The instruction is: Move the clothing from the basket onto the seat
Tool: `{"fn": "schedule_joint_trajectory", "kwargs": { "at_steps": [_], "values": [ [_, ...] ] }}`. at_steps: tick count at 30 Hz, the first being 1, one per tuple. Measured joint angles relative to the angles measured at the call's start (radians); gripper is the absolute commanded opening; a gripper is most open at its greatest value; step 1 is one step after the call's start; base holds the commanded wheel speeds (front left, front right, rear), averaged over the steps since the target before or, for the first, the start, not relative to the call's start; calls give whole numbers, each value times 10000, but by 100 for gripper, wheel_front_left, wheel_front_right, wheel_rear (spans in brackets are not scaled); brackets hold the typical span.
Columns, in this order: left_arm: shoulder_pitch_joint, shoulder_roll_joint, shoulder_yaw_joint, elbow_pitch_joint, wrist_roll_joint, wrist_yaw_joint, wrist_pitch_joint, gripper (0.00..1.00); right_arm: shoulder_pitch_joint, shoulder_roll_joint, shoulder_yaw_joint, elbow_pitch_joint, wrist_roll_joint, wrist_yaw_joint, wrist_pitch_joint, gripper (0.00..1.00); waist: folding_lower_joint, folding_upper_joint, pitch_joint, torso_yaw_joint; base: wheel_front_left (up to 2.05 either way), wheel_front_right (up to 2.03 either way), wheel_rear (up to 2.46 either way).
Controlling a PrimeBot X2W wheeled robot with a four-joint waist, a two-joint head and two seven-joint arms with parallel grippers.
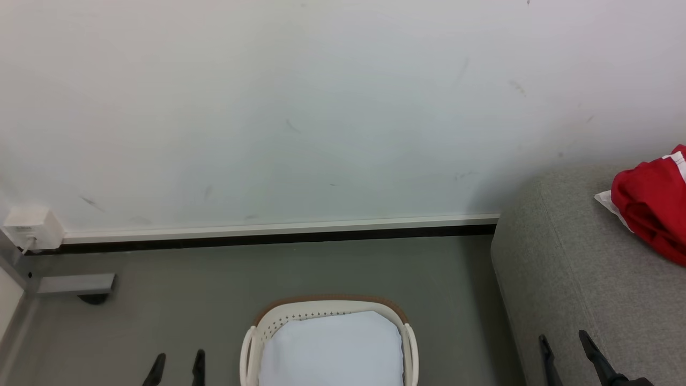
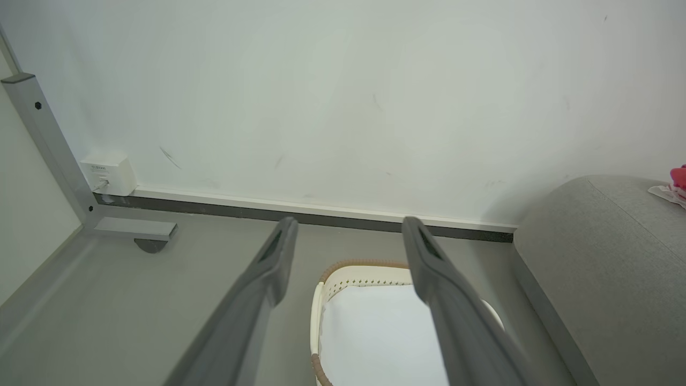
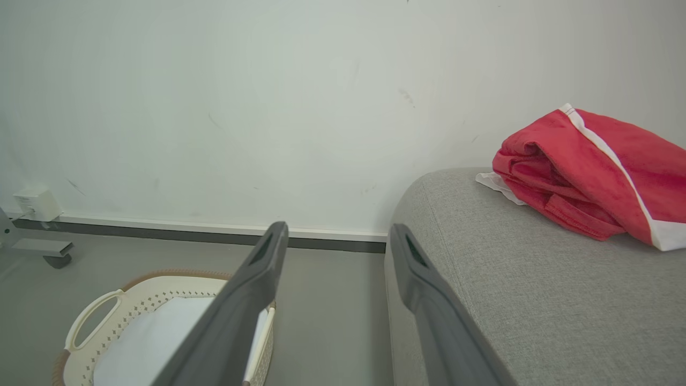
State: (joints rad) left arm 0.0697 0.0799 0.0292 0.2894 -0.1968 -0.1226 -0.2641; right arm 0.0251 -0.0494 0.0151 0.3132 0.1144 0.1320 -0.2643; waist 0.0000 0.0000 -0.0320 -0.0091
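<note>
a: what of the left tool (image 1: 180, 355)?
b: released, fingers apart, nothing in it, over the floor (image 1: 214, 289) just left of the basket (image 1: 332, 303).
a: and the right tool (image 1: 563, 336)?
b: released too, empty, by the seat's (image 1: 568, 268) near corner.
a: the clothing (image 1: 651, 206)?
b: bunched on the seat, well apart from both tools. the basket holds a white cloth (image 1: 332, 348).
</note>
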Motion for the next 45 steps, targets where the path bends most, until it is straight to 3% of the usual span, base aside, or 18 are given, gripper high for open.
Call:
{"fn": "schedule_joint_trajectory", "kwargs": {
  "at_steps": [14,15,20,45],
  "values": [
    [-25,-148,153,-42,173,-82,0,100,-22,2,36,58,90,0,0,100,0,1,12,-5,0,0,0],
    [-21,-163,125,-31,169,-90,0,0,-16,6,40,81,88,0,-2,0,1,0,17,-4,0,0,0],
    [68,-301,79,368,44,-92,75,0,162,98,69,430,165,0,63,0,1,0,20,-2,0,0,0],
    [-345,-309,291,178,-4274,-90,1220,0,-109,105,-322,134,4723,0,1214,0,1,0,87,16,0,0,0]
  ]
}}
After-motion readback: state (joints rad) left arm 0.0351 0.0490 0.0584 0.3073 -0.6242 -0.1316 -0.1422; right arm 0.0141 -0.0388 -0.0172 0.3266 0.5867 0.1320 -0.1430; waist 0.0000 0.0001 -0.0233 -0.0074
